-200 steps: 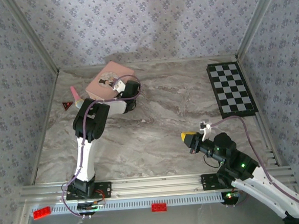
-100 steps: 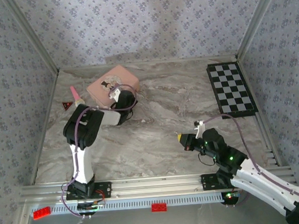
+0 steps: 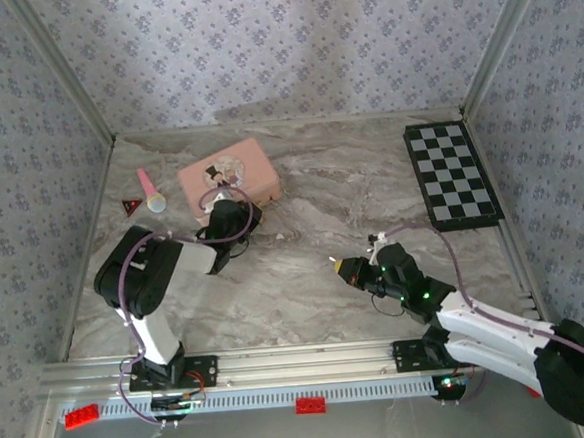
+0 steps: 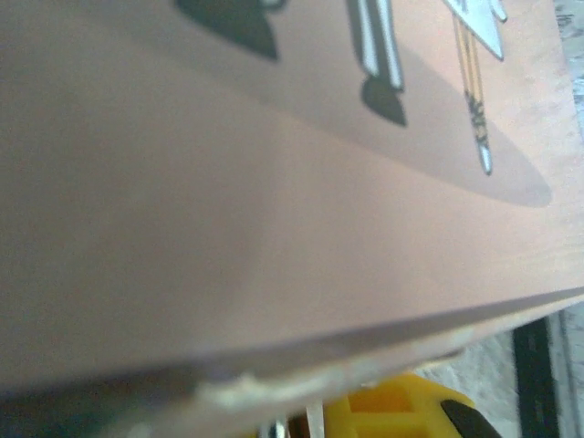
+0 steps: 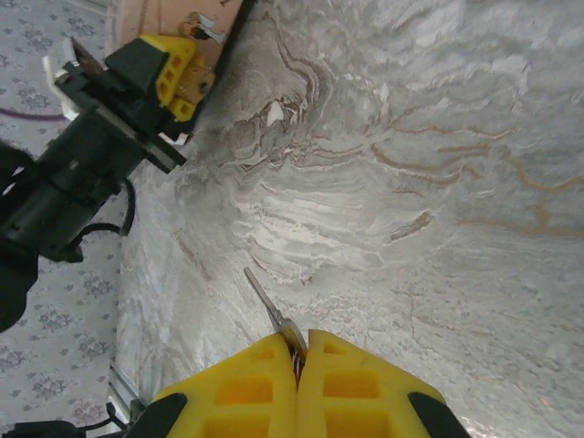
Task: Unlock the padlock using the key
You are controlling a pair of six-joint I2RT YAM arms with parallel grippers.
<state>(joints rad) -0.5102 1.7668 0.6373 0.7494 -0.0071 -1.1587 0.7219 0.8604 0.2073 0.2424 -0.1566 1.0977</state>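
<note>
Both hands have drawn together: left hand (image 3: 234,215), still at the pink tin (image 3: 230,169), seemingly pinches the padlock (image 5: 197,88); right hand (image 5: 298,347) clamps the key (image 5: 263,304), nearing insertion.

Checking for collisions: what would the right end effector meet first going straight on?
Probably the left end effector by the pink tin; if it tilts down, the table first. Depth unclear.

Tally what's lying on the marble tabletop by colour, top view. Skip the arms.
Pink: 2 (tin, stick)
Red-black: 1 (triangle)
Black-white: 1 (checkerboard)
Total: 4
</note>
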